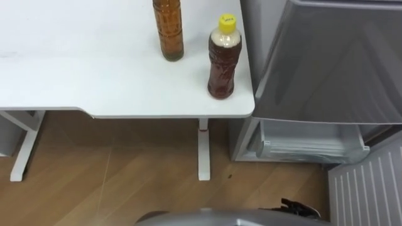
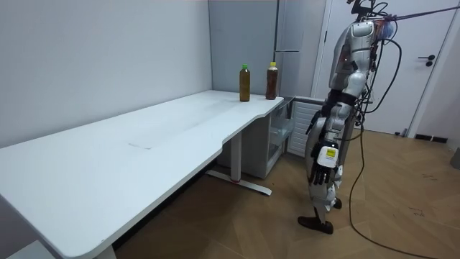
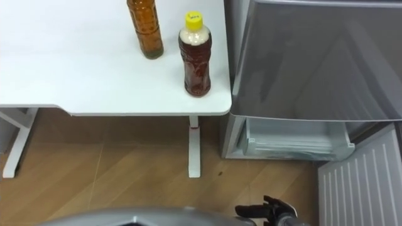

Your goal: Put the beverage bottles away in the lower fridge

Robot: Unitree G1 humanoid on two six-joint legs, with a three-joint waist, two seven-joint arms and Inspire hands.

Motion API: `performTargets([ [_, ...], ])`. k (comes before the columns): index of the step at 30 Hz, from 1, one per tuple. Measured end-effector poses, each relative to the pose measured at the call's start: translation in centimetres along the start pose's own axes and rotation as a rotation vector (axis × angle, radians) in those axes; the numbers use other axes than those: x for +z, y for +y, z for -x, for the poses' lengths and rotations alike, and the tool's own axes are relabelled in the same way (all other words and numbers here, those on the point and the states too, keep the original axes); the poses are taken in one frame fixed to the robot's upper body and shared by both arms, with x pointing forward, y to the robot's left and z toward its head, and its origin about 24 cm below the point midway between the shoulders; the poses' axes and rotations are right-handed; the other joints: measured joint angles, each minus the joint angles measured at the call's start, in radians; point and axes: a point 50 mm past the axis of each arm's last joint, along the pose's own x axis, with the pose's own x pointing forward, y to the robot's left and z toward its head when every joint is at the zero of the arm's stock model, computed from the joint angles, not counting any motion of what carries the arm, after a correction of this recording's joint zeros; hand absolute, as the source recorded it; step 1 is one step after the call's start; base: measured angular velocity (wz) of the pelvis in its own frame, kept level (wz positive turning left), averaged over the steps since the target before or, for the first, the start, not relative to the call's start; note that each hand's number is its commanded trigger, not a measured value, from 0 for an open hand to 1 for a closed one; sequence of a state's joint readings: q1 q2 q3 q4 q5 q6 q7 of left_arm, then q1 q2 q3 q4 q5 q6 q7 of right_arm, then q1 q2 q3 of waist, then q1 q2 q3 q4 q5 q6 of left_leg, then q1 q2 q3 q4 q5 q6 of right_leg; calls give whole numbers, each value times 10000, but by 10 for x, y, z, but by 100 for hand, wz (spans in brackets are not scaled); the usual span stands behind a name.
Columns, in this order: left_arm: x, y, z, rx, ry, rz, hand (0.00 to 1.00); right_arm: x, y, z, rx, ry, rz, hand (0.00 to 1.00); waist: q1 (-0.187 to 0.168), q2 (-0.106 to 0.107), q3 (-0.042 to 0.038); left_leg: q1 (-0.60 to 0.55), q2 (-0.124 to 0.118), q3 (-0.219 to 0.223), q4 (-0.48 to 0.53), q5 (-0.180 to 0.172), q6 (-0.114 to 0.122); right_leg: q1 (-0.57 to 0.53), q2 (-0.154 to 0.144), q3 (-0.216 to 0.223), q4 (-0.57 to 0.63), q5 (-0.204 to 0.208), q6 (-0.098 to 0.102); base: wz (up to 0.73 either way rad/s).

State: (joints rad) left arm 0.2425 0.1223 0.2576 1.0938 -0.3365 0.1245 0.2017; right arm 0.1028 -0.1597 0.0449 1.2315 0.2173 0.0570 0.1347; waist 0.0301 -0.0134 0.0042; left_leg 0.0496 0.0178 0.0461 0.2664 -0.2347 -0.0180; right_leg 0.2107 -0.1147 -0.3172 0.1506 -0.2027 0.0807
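Note:
Two drinks stand near the right end of the white table (image 1: 94,75). One is an amber bottle (image 1: 168,28) further back; the other is a dark red-brown bottle with a yellow cap (image 1: 224,59) close to the table's corner. Right of the table is the grey fridge (image 1: 333,63), whose lower compartment (image 1: 308,147) stands open with a pale drawer showing. I stand on the wood floor facing the table's end and the fridge. My left hand (image 2: 321,171) hangs by my leg with relaxed fingers. At the view's bottom, my right hand (image 3: 273,210) hangs empty, fingers loose.
The lower fridge door (image 1: 370,188) is swung out towards me on the right. The table's white leg (image 1: 203,150) stands just to the left of the fridge. A white room door (image 2: 424,65) is behind me.

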Motion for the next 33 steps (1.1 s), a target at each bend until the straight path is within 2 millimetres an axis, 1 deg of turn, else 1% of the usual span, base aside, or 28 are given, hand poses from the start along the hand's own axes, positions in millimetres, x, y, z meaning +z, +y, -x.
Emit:
performTargets([
  [2, 2, 2, 0, 307, -55, 987, 0, -2, -1, 0, -64, 39, -155, 0, 27, 0, 1, 5, -32, -83, 22, 1, 4, 60, -25, -101, 0, 0, 1, 11],
  [4, 3, 5, 2, 813, -142, 2331, 0, -5, -2, 1, -185, 110, -213, 0, 166, 34, 0, 161, -47, -93, -18, -4, 19, 139, -42, -108, -4, -6, 12, 4],
  [5, 5, 6, 2, 967, -181, 2578, 0, -6, -2, 1, -224, 129, -208, 0, 233, 42, -5, 179, -47, -93, -17, -8, 21, 153, -42, -106, -4, -8, 14, 0],
  [7, 15, 9, 4, 1474, -509, 3479, 0, -5, -3, 1, -299, 58, -254, 0, 474, 60, -9, 141, -49, -165, 8, -6, 21, 150, -36, -151, -1, -8, 14, 5],
  [9, 24, 14, 5, 1865, -896, 4038, 0, -6, -5, 1, -355, 88, -179, 0, 584, 75, -18, 139, -52, -191, 19, -4, 19, 162, -35, -161, 0, -8, 14, 5],
  [11, 32, 19, 8, 2182, -1309, 4553, 0, -4, -6, 1, -380, 71, -86, 0, 623, 135, -45, 129, -78, -242, 28, -1, 20, 180, -43, -184, 1, -7, 13, 6],
  [13, 47, 23, 14, 2550, -1958, 5255, 0, -5, -7, 2, -394, 83, -29, 0, 664, 178, -69, 149, -101, -286, 28, 12, 29, 212, -51, -219, 3, -7, 13, 5],
  [14, 51, 24, 16, 2657, -2154, 5400, 0, -5, -7, 2, -388, 61, 0, 0, 669, 199, -77, 155, -102, -294, 28, 14, 29, 224, -53, -237, 3, -7, 13, 6],
  [16, 68, 28, 22, 3079, -2929, 5912, 0, -5, -9, 3, -396, -48, 81, 0, 618, 239, -98, 151, -112, -372, 50, 18, 27, 261, -48, -303, 4, -7, 13, 8],
  [17, 72, 29, 25, 3153, -3143, 6048, 0, -6, -9, 3, -410, -71, 77, 0, 609, 242, -99, 147, -115, -385, 50, 20, 25, 262, -48, -315, 4, -7, 13, 5],
  [19, 95, 33, 38, 3344, -4242, 6732, 0, -6, -11, 4, -426, -176, 66, 0, 635, 247, -98, 139, -114, -391, 45, 25, 17, 248, -45, -318, 2, -7, 13, 0],
  [20, 101, 33, 42, 3361, -4562, 6882, 0, -6, -11, 4, -412, -209, 74, 0, 636, 249, -99, 135, -114, -391, 42, 28, 19, 245, -46, -319, 2, -7, 13, 0],
  [22, 122, 35, 58, 3474, -5905, 7168, 0, -5, -11, 4, -402, -331, 272, 0, 675, 262, -107, 146, -123, -401, 30, 35, 24, 258, -51, -332, 0, -7, 13, 0],
  [23, 128, 35, 62, 3455, -6249, 7235, 0, -5, -11, 4, -409, -373, 274, 0, 679, 265, -109, 144, -127, -412, 31, 37, 24, 261, -50, -334, -1, -7, 13, 5],
  [25, 153, 34, 84, 3267, -7617, 7830, 0, -6, -12, 5, -447, -493, 338, 0, 651, 238, -104, 120, -149, -499, 24, 72, 21, 262, -51, -416, 1, -6, 13, 9],
  [26, 159, 35, 89, 3225, -7938, 8006, 0, -5, -12, 5, -459, -528, 413, 0, 666, 237, -104, 133, -148, -500, 11, 78, 17, 262, -50, -415, 2, -7, 13, 4],
  [28, 179, 40, 110, 2979, -9137, 8585, 0, -6, -14, 5, -537, -612, 538, 0, 694, 269, -103, 136, -144, -500, 10, 78, 17, 276, -47, -416, 1, -7, 13, 0],
  [29, 184, 40, 116, 2880, -9422, 8727, 0, -6, -14, 5, -534, -634, 567, 0, 693, 283, -103, 124, -144, -499, 12, 78, 17, 268, -47, -418, -2, -7, 13, 0],
  [31, 201, 43, 146, 2379, -10872, 9256, 0, -6, -14, 6, -537, -696, 608, 0, 711, 259, -96, 82, -147, -491, 7, 77, 16, 220, -49, -410, -6, -7, 13, 0],
  [32, 204, 44, 152, 2377, -11272, 9173, 0, -9, -15, 6, -549, -654, 602, 0, 731, 233, -82, 87, -147, -491, 3, 77, 17, 224, -49, -412, -6, -7, 13, 0],
  [33, 209, 47, 163, 2354, -11993, 9055, 0, -9, -15, 6, -553, -696, 603, 0, 732, 254, -90, 113, -147, -489, -8, 77, 17, 249, -49, -412, -10, -7, 14, 0],
])
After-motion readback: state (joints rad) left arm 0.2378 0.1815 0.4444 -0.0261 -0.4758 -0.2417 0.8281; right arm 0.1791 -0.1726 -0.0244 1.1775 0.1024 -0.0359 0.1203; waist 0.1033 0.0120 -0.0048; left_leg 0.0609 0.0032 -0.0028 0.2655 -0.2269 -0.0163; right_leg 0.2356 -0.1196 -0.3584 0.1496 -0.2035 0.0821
